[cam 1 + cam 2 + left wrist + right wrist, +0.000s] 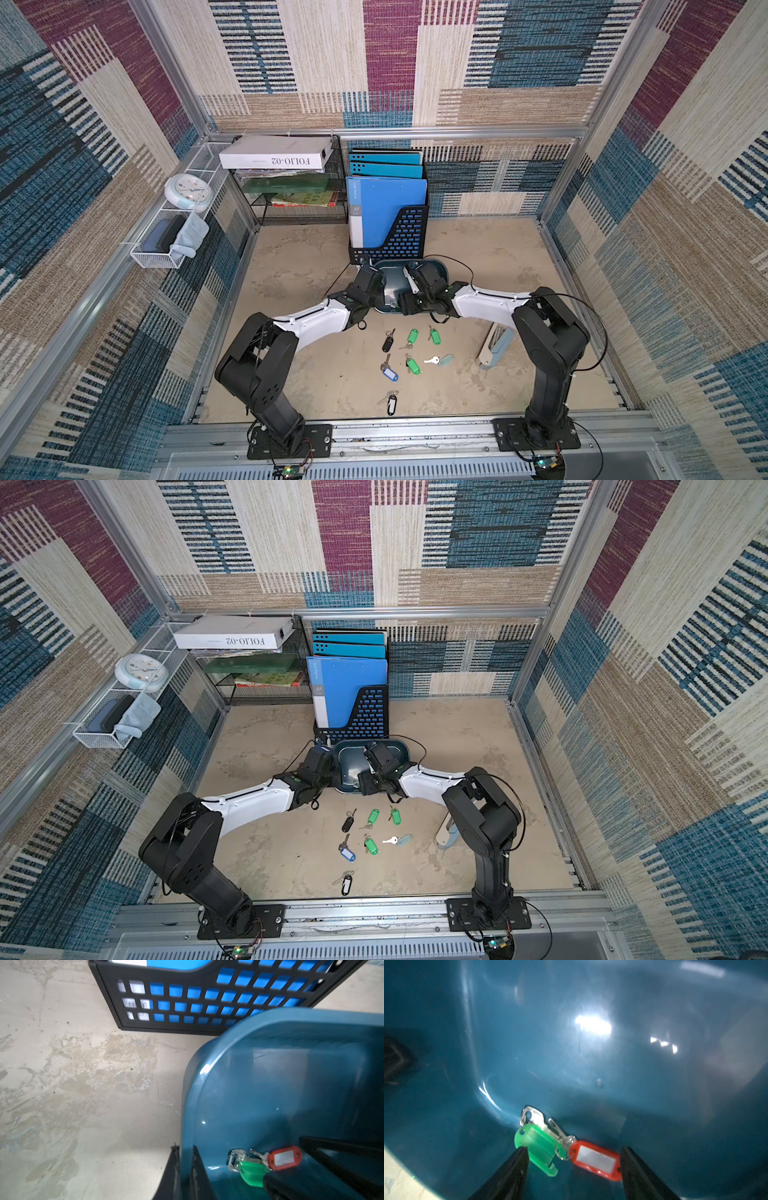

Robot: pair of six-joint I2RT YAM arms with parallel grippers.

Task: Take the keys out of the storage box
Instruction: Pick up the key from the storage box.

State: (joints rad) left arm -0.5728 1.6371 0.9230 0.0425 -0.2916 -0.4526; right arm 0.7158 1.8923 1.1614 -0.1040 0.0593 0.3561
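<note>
Right wrist: my right pincer (pixel 575 1165) stands wide inside the glossy dark teal plastic storage box (pixel 591 1064). Its black fingers bracket two small metal keys, one on a green plastic tag (pixel 535 1145) and one on a red plastic tag (pixel 596 1159). One fingertip touches the green tag's edge; the other sits just beside the red tag's end. Left wrist: my left pincer (pixel 186 1176) is clamped narrow on the box's side wall, one finger outside and one inside. The two keys lie on the box floor just past the inner finger, and the black perforated plastic file holder (pixel 207 1001) stands beyond the box. Both top views: behind the two pincers, toward the arm bases, seven other tagged keys (pixel 412 365) lie scattered on the beige tabletop (pixel 291 291), clear of the box. A grey-blue and beige stapler (pixel 494 345) lies beside the right arm.
</note>
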